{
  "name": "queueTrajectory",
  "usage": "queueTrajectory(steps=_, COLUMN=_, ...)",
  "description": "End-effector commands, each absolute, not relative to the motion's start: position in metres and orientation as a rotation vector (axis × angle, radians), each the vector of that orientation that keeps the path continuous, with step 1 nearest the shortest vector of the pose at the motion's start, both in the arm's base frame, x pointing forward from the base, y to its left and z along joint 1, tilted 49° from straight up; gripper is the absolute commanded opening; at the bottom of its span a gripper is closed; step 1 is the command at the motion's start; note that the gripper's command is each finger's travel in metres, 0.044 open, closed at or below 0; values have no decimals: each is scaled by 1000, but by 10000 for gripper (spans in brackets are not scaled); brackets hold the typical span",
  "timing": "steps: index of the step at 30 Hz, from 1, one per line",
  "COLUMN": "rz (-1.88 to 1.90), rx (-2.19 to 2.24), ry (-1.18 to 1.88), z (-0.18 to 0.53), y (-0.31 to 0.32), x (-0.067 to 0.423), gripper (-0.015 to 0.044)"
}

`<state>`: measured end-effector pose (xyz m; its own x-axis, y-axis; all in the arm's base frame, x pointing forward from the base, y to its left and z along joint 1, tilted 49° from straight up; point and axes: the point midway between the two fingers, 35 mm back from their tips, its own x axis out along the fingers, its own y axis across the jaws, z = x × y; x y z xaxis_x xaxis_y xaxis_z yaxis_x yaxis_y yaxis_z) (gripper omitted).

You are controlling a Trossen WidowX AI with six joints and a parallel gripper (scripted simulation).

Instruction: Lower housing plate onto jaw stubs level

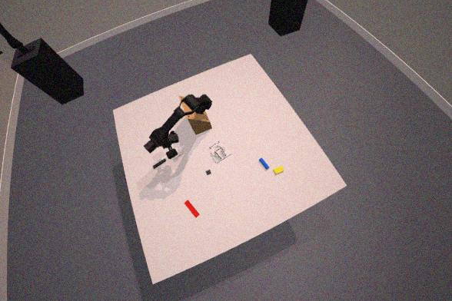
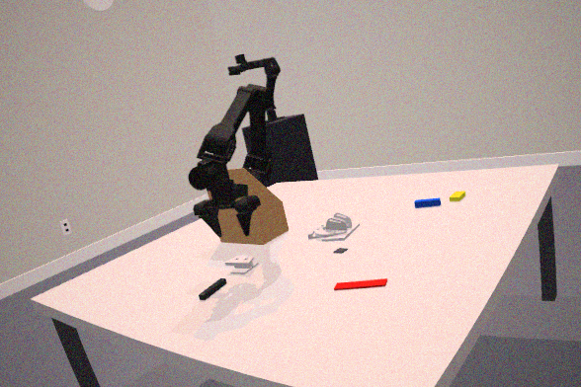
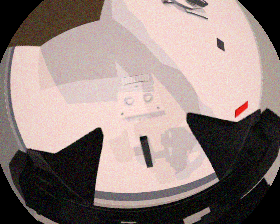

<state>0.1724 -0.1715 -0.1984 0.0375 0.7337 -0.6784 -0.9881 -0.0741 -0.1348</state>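
Note:
The housing plate (image 2: 242, 262) (image 3: 139, 105), a small white piece with two round holes, lies on the table near the black bar and apart from the jaw assembly. In the top view the arm mostly hides it. The pale jaw assembly (image 1: 219, 153) (image 2: 338, 223) stands on the table to the right of the wooden block; its pins and stubs are too small to make out. My gripper (image 2: 233, 238) (image 3: 144, 124) is open and empty, pointing down above the housing plate, with clear height between the fingertips and the plate.
A wooden block (image 1: 201, 125) (image 2: 267, 212) stands behind the gripper. A black bar (image 1: 159, 163) (image 2: 212, 289) (image 3: 146, 151), a small dark square (image 1: 208, 172) (image 2: 340, 250), a red bar (image 1: 191, 208) (image 2: 361, 284), a blue bar (image 1: 264, 163) and a yellow block (image 1: 278, 170) lie on the table.

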Motion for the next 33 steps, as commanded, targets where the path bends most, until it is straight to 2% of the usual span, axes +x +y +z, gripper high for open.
queueTrajectory(steps=1, rz=1517, rx=-714, ry=456, z=-211, y=-157, x=172, gripper=440)
queueTrajectory(steps=4, rz=1517, rx=-714, ry=455, z=-223, y=-141, x=171, gripper=440)
queueTrajectory(steps=33, rz=1517, rx=-714, ry=454, z=-239, y=-127, x=174, gripper=440)
